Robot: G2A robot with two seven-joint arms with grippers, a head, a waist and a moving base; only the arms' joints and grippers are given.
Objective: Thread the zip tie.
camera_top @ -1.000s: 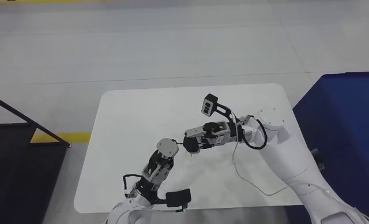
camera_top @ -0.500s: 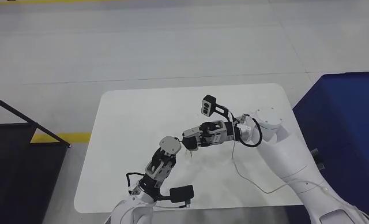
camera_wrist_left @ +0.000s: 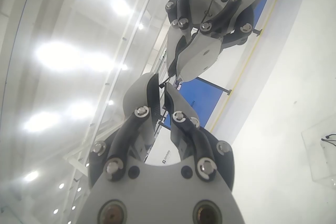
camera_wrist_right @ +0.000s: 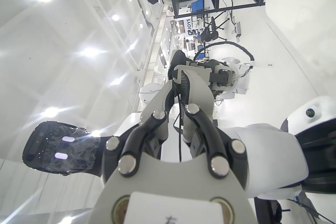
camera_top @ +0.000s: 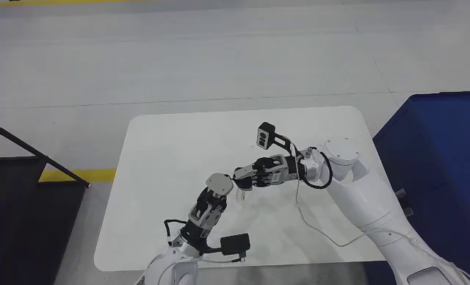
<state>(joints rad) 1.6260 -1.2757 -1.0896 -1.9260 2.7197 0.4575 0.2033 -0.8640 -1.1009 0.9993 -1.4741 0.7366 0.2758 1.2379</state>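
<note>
— Right gripper [camera_wrist_right: 178,83]?
— Clamped on the zip tie [camera_wrist_right: 180,135], mid-frame above the table [camera_top: 161,153].
— Left gripper [camera_wrist_left: 162,89]?
— Narrowed to a slit, pinching the tie's other end, just beside the right's tips.

My left gripper [camera_top: 222,184] and my right gripper [camera_top: 239,181] meet tip to tip above the middle of the table [camera_top: 161,160]. The left one is nearer me, the right one just to its right. The zip tie [camera_wrist_left: 164,82] runs between them, pinched in both.
</note>
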